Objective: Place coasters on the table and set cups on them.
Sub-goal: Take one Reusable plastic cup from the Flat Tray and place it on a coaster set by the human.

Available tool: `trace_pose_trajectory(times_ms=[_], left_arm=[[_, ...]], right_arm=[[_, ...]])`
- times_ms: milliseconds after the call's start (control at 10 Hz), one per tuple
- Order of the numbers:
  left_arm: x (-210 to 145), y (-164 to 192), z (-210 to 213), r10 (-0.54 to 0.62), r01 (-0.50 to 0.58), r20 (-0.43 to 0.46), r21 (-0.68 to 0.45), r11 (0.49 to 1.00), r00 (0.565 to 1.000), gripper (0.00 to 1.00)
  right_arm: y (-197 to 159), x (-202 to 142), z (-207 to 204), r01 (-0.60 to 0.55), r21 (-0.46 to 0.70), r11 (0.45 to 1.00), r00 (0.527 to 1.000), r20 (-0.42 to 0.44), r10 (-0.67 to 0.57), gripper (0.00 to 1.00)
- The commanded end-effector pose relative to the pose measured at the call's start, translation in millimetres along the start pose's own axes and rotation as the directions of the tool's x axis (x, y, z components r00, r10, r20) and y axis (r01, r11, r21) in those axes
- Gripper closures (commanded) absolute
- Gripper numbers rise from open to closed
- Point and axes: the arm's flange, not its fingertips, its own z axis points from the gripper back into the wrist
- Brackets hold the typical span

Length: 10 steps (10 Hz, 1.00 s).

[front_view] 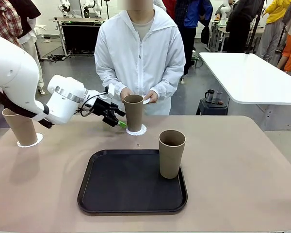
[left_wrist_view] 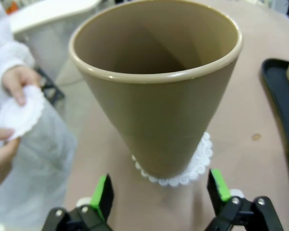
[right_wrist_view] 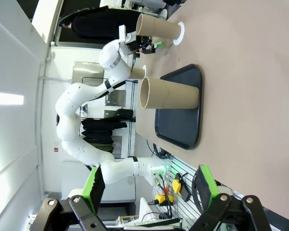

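At the far left of the beige surface (front_view: 242,194), the left cup (front_view: 20,127) stands upright on the left coaster (front_view: 31,142), partly hidden behind the white left arm (front_view: 68,99). That arm reaches toward the middle. The left end effector (front_view: 119,122) sits low over the surface, its 2 green-padded fingers (left_wrist_view: 103,192) spread wide with nothing between them. In the left wrist view the tips stop just short of the middle cup (front_view: 134,112) and do not touch it.

The middle cup stands upright near the far edge, centred on the middle coaster (front_view: 137,131), whose lacy rim shows around its base. Just behind it, the person's hands (front_view: 127,93) hold the 3rd coaster (left_wrist_view: 20,113) above the surface.

Nearer the robot lies a black tray (front_view: 121,189). The right cup (front_view: 171,153) stands upright directly on the tray, by the middle of its right edge.

In the right wrist view, the right end effector (right_wrist_view: 151,184) is spread wide and empty, well apart from the cups and the tray.
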Motion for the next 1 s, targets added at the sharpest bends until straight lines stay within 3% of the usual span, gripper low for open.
trace_pose_trajectory(times_ms=[0, 400, 500, 700, 900], left_arm=[[24.8, -10.5, 35.0, 0.026, -0.024, -0.107, 0.022, 0.999, 0.994, 0.00], [106.8, -48.7, 115.2, 0.106, -0.050, -0.410, 0.146, 0.988, 0.906, 0.00], [128.8, -63.9, 127.2, 0.114, -0.049, -0.450, 0.153, 0.987, 0.886, 0.00], [169.1, -96.1, 145.2, 0.189, -0.105, -0.562, 0.179, 0.978, 0.805, 0.00], [190.1, -111.8, 157.0, 0.261, -0.148, -0.600, 0.232, 0.961, 0.756, 0.00]], right_arm=[[0.5, 0.4, 0.4, -0.001, 0.015, 1.000, 1.000, 0.003, 0.001, 0.00], [0.5, 0.4, 0.4, -0.001, 0.015, 1.000, 1.000, 0.003, 0.001, 0.00], [0.5, 0.4, 0.4, -0.001, 0.015, 1.000, 1.000, 0.003, 0.001, 0.00], [0.5, 0.4, 0.4, -0.001, 0.015, 1.000, 1.000, 0.003, 0.001, 0.00], [0.5, 0.4, 0.4, -0.001, 0.015, 1.000, 1.000, 0.003, 0.001, 0.00]])
